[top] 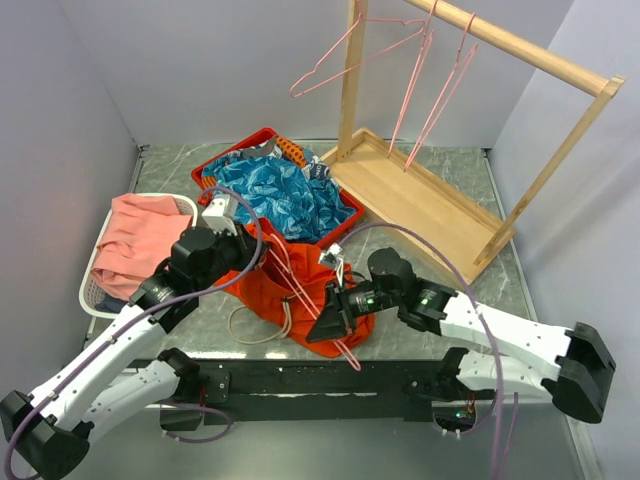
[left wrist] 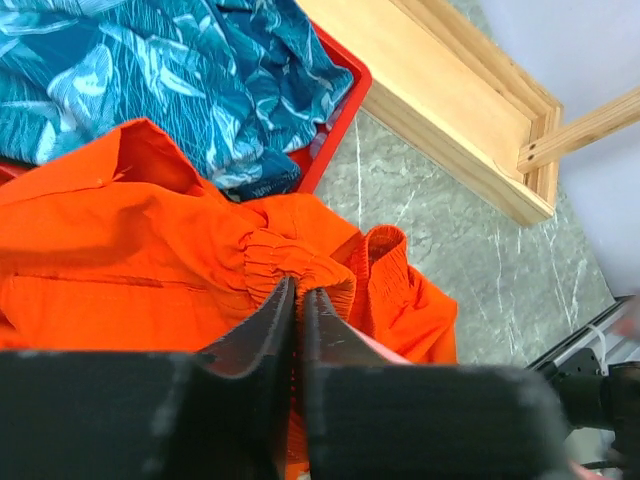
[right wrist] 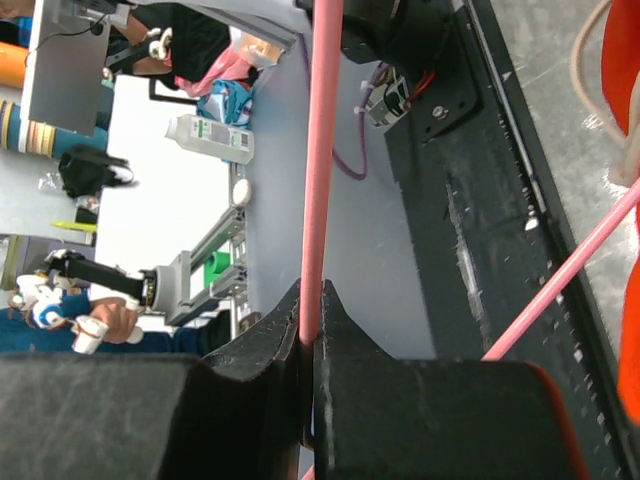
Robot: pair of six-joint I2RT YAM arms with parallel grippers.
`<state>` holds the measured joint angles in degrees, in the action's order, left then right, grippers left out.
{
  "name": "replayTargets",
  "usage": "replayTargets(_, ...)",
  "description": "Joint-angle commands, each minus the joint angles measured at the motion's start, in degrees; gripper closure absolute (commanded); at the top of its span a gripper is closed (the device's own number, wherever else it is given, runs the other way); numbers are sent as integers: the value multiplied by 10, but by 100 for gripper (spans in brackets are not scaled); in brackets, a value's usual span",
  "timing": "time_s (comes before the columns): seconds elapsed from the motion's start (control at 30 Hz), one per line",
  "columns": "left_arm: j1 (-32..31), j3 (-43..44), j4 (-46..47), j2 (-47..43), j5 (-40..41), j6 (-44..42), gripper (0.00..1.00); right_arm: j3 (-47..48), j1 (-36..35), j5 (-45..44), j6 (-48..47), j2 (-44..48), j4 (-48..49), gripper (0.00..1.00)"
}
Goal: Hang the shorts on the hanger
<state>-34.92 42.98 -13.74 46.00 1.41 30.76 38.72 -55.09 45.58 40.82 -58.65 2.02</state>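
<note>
The orange-red shorts lie bunched at the near middle of the table, their white drawstring looping toward the front edge. My left gripper is shut on the gathered waistband of the shorts. My right gripper is shut on a thin pink wire hanger that lies across the shorts; in the right wrist view the hanger runs straight up from between the jaws. The hanger's hook shows just right of my left gripper.
A red basket holding a blue leaf-patterned garment stands behind the shorts. A white basket with a salmon-pink cloth is at the left. A wooden rack with several pink hangers stands at the back right.
</note>
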Motion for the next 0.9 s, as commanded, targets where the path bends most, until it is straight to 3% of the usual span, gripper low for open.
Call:
replayTargets(0.0, -8, 4, 35, -6, -16, 7, 82, -36, -1, 23, 9, -31, 243, 100)
replayTargets(0.07, -9, 4, 25, -7, 3, 3, 72, -49, 0, 30, 18, -57, 300, 100)
replayTargets(0.1, -9, 3, 20, -11, 6, 10, 61, -53, -1, 30, 23, -64, 316, 100)
replayTargets(0.4, -9, -40, -47, -114, 54, 83, 48, -53, 5, 32, 25, -103, 338, 100)
replayTargets(0.53, -9, -46, -71, -202, 50, 80, 50, -58, 10, 41, 38, -117, 359, 100)
replayTargets(0.6, -9, -47, -69, -230, 15, 64, 56, -59, 12, 41, 38, -119, 360, 100)
replayTargets(0.87, -8, -14, -53, -196, -83, 20, 51, -51, 15, 40, 39, -129, 352, 100)
